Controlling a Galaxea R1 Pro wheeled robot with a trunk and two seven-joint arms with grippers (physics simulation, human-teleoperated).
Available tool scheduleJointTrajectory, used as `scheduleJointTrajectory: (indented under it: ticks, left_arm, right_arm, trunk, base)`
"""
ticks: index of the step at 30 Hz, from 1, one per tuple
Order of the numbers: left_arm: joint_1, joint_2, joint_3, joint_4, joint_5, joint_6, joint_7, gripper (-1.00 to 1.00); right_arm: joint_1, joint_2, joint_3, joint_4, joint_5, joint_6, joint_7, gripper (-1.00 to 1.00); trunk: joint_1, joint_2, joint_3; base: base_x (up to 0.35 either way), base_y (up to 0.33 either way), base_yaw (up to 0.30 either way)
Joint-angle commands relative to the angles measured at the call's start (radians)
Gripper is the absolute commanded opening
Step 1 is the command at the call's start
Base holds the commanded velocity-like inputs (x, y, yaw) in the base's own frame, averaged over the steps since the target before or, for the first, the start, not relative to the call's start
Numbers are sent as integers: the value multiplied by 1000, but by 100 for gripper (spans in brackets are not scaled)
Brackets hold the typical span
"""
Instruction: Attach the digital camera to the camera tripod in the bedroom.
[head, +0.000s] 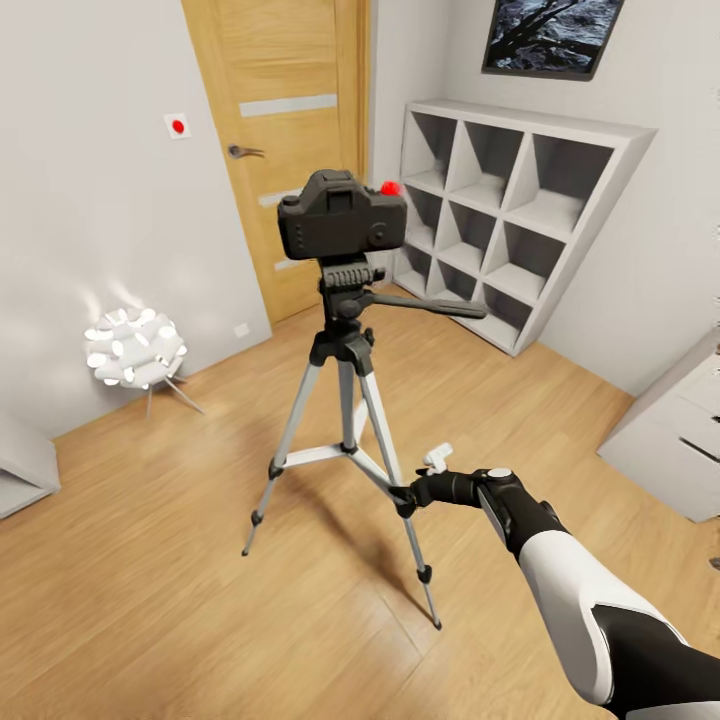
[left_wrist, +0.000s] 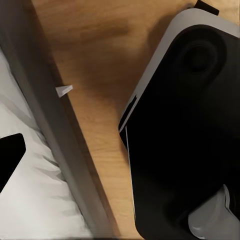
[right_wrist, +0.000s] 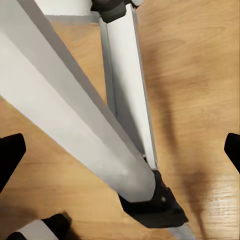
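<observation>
wood floor (head: 180, 560), oak door (head: 290, 120), grey cube shelf (head: 520, 200), glowing lamp (head: 133, 348)

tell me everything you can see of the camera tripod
The camera tripod stands upright on the wood floor, its three silver legs spread, with black joints and feet. A brace ties the legs to the centre column. Its black pan head has a long handle pointing toward the shelf unit. The digital camera sits on the head. The right pincer is at the nearest leg's black joint; whether it grips is unclear.
</observation>
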Motion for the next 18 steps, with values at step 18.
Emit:
scheduleJointTrajectory:
  ticks: [18]
  left_arm:
    - [0, 0, -8, -1, 9, -1, 4, 100]
  right_arm:
    - [0, 0, -9, -2, 3, 10, 7, 100]
  trunk:
    - [0, -2, -1]
  base:
    - [-54, -46, 0]
